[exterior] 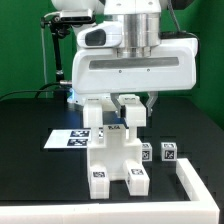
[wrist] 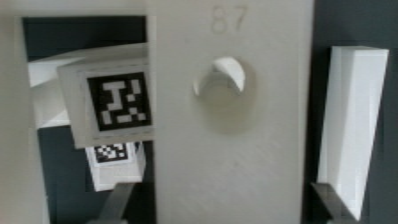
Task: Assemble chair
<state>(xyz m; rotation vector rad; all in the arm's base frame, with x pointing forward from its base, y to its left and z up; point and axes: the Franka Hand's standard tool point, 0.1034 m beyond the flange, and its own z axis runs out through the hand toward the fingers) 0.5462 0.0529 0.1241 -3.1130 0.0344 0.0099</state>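
Note:
The chair is a partly built white block of chunky bars at the table's middle, with marker tags on its two front feet. My gripper hangs straight above it, its fingers down on either side of the top bar. In the wrist view that broad white bar, with a round bump on it, runs between my fingers, and my gripper is shut on it. A tagged white chair part shows behind the bar.
The marker board lies flat toward the exterior view's left. Two small tagged white pieces stand toward the exterior view's right, and the low white L-shaped wall lies in front of them.

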